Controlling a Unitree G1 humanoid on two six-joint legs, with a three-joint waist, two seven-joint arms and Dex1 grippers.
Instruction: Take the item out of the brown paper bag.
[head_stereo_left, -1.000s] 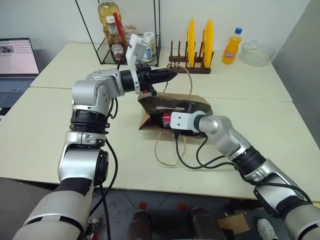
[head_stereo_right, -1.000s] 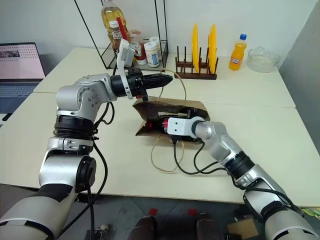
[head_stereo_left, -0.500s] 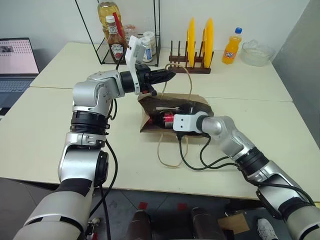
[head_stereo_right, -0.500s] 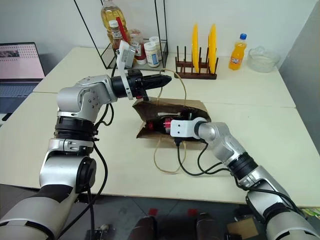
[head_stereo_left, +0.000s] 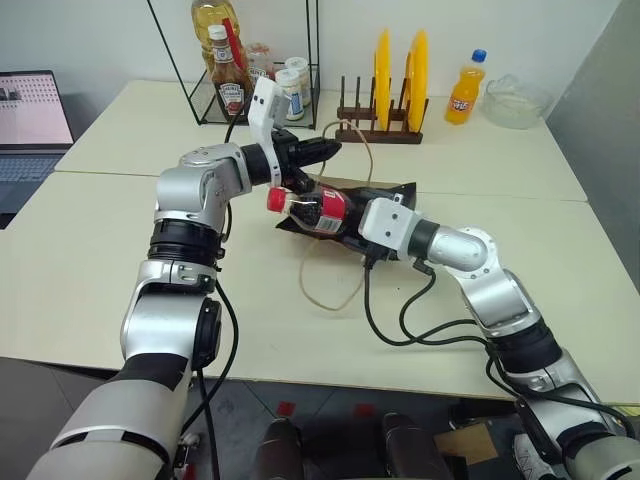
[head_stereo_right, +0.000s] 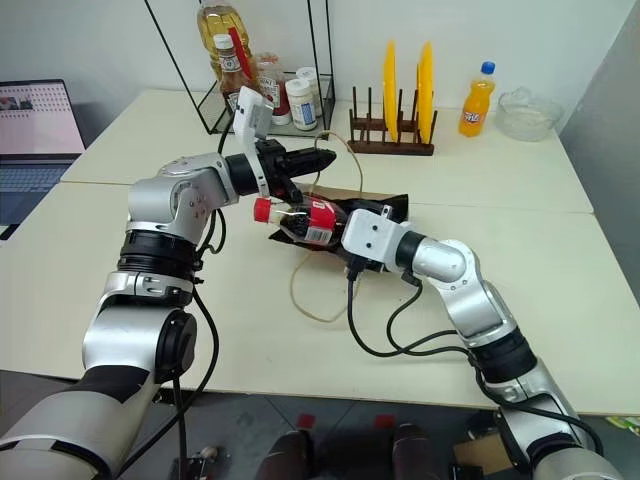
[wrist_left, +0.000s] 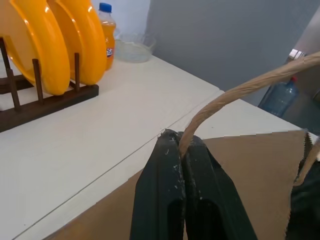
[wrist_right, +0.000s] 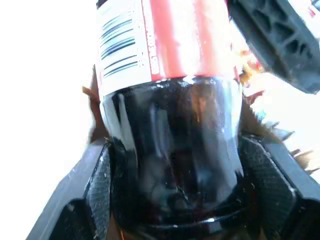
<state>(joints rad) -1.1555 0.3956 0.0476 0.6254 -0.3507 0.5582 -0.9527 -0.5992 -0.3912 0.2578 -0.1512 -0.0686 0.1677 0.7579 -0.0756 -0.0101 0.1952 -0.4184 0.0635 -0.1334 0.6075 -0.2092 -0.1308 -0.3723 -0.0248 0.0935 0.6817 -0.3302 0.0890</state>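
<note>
The item, a small cola bottle (head_stereo_left: 312, 207) with a red cap and red label, hangs over the table just outside the mouth of the brown paper bag (head_stereo_left: 388, 191), its cap pointing left. My right gripper (head_stereo_left: 343, 214) is shut on the bottle's lower body; in the right wrist view its fingers (wrist_right: 95, 185) clamp the dark bottle (wrist_right: 170, 120) from both sides. My left gripper (head_stereo_left: 324, 150) is above the bag, shut on one tan cord handle (wrist_left: 225, 97), holding it up. The bag's other handle loop (head_stereo_left: 325, 285) lies on the table.
At the back of the table stand a wire rack (head_stereo_left: 235, 70) with ketchup and oil bottles, a wooden rack of yellow plates (head_stereo_left: 395, 75), an orange soda bottle (head_stereo_left: 461, 90) and a glass bowl (head_stereo_left: 515, 105). A laptop (head_stereo_left: 30, 110) sits far left.
My right gripper has drawn back and up, bringing the cola bottle out of the bag's mouth. The left gripper has kept its hold on the handle, barely moving.
</note>
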